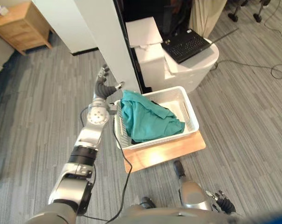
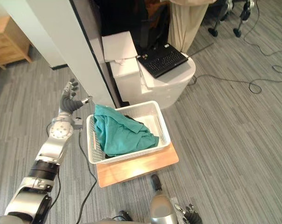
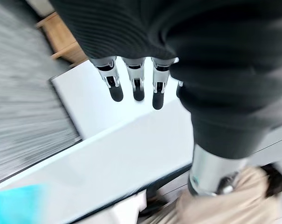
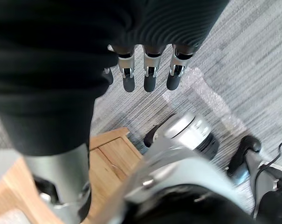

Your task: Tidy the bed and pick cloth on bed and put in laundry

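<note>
Item 1, cloth (image 1: 147, 119): teal, crumpled, lying in the basket (image 1: 191, 113), heaped toward its left half and rising above the rim at the far-left corner. Something dark shows beneath it.

Item 2, basket: white, slotted walls, sitting on a wooden cabinet (image 1: 164, 153) that stands on the grey floor (image 1: 33, 107).

Item 3, my left hand (image 1: 102, 86): raised just beside the basket's left rim, close to a white panel (image 1: 108, 42). My fingers are loosely spread, thumb out to the side, nothing in them. I am not touching the cloth.

Item 4, my right hand (image 1: 222, 199): low at my right side, over the floor, well apart from the basket. The fingers (image 4: 149, 78) hang straight and loose, empty.

Item 5, laptop (image 1: 186, 45): black, open, on the closed lid of a white toilet behind the basket.

Item 6, cabinet (image 1: 22, 25): wooden, far to my left.
</note>
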`<state>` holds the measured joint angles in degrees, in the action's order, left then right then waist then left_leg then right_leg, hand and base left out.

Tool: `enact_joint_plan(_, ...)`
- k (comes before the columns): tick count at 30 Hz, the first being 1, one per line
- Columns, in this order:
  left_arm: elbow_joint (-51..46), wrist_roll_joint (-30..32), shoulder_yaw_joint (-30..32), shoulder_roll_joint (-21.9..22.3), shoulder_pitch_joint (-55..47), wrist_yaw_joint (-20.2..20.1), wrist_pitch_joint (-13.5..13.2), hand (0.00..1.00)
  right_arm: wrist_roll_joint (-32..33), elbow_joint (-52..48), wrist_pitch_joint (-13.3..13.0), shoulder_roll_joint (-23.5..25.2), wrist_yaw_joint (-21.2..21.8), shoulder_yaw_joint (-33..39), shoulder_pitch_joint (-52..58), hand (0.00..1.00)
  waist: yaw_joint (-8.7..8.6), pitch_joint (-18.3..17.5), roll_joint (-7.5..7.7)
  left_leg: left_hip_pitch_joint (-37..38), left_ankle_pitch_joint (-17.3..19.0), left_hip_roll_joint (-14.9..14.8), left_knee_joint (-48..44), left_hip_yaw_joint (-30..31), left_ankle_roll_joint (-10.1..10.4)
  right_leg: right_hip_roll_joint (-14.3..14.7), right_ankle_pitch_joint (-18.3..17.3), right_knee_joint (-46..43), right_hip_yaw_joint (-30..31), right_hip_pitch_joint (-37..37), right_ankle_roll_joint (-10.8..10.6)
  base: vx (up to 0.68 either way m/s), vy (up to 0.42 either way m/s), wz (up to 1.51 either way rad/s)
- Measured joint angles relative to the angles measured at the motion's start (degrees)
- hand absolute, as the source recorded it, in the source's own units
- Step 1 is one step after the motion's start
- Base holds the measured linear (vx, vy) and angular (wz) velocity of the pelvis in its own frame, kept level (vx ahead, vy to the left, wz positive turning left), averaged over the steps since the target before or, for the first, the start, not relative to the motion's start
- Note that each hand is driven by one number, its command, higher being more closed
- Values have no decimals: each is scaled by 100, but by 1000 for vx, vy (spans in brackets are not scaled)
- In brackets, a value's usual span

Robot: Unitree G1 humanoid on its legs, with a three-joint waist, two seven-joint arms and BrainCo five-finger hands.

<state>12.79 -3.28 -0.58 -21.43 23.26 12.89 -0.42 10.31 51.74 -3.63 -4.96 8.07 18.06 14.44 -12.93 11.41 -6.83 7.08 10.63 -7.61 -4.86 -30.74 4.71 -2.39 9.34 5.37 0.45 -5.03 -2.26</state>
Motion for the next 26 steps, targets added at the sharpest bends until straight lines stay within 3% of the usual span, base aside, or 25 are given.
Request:
enact_joint_plan(7,-479,-1174,413,167,-1111,-430,-158,0,-53,94,-61,-3,-32,22,125,0,168,-319,49,121,-104,75,173,248,-40,-82,-50,21,-255,218,14,-66,-17,19)
enact_joint_plan(9,-471,-1671,593,383,-1702,-573,-148,0,-51,90,-52,-4,-45,-50,133,0,236,-372,117,190,-132,106,235,319,-46,-111,-120,41,-316,301,-16,-75,-27,16)
enact_joint_plan(11,-388,-1759,592,626,-2217,-686,-124,0,-51,90,-11,-3,-54,-69,163,0,329,-426,187,216,-145,109,256,333,-44,-109,-141,42,-324,326,-15,-57,-31,3)
enact_joint_plan(12,-204,-1867,591,773,-2526,-790,-82,0,-52,90,11,11,-62,-108,177,0,436,-460,215,215,-152,106,260,347,-41,-108,-145,42,-336,330,-14,-47,-33,6)
enact_joint_plan(17,1612,-2221,746,1280,-3409,-1282,39,0,-53,99,0,50,-74,-156,193,0,621,-609,339,266,-153,94,283,420,-36,-103,-187,42,-396,406,-14,-19,-26,8)
enact_joint_plan(21,3262,-2202,1285,1785,-4048,-1659,-82,0,-152,142,-169,184,16,2,315,0,822,-718,437,539,-136,70,383,464,-10,-78,-295,42,-461,676,-37,9,-11,8)
enact_joint_plan(23,3751,-1851,1541,1893,-4154,-1644,-248,0,-161,165,-196,229,54,134,327,0,923,-742,461,597,-131,74,429,460,-3,-75,-319,43,-472,714,-35,0,-4,2)
enact_joint_plan(26,4189,-1497,1978,2003,-4205,-1434,-72,0,-143,217,-172,287,78,264,328,0,999,-800,464,597,-133,70,477,473,-1,-75,-347,43,-531,714,-27,-8,-16,6)
